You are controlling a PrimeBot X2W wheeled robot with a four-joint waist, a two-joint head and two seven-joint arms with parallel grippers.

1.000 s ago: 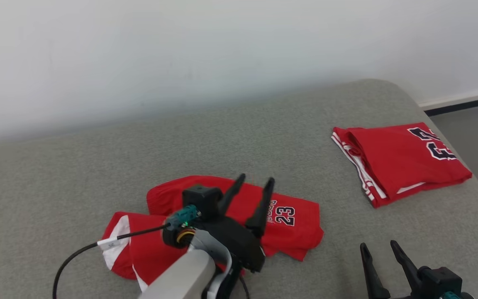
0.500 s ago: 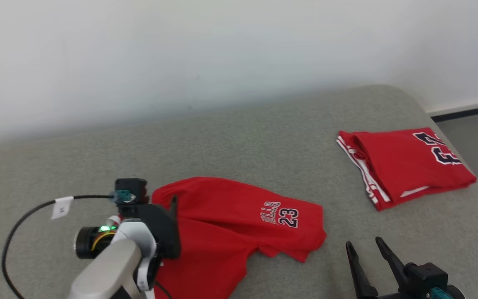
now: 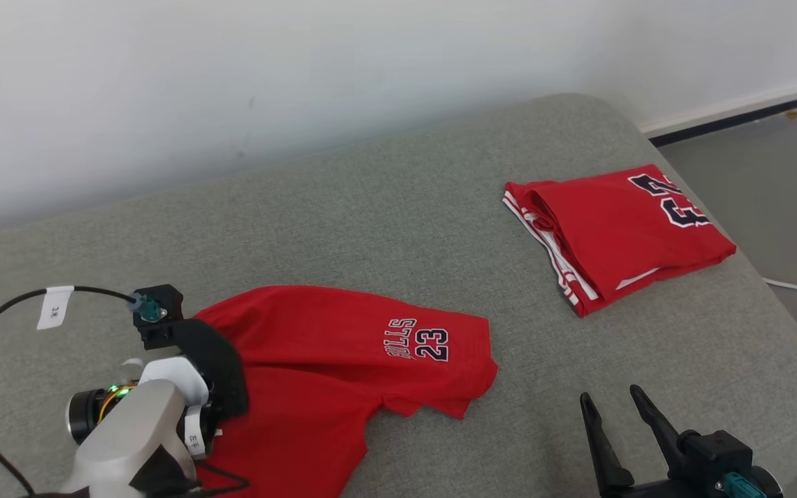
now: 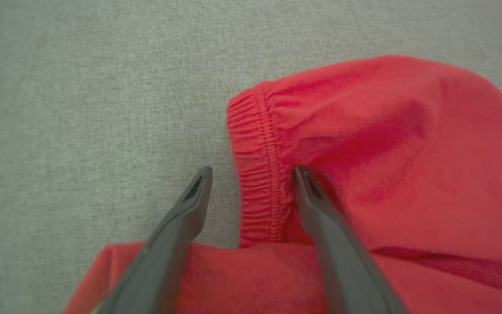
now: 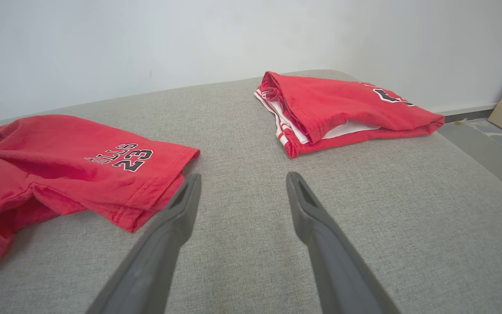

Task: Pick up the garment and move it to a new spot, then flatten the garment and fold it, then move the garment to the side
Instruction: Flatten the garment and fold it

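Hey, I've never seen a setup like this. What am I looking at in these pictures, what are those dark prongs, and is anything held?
It is a two-armed robot. The wide picture comes from its head camera; the other two come from cameras on its wrists, looking along each claw's dark prongs. On a grey padded surface lie loose red shorts printed 23 and, further right, a folded red garment. The left claw is open, straddling the shorts' elastic waistband. The right claw is open over bare padding. Nothing is held.
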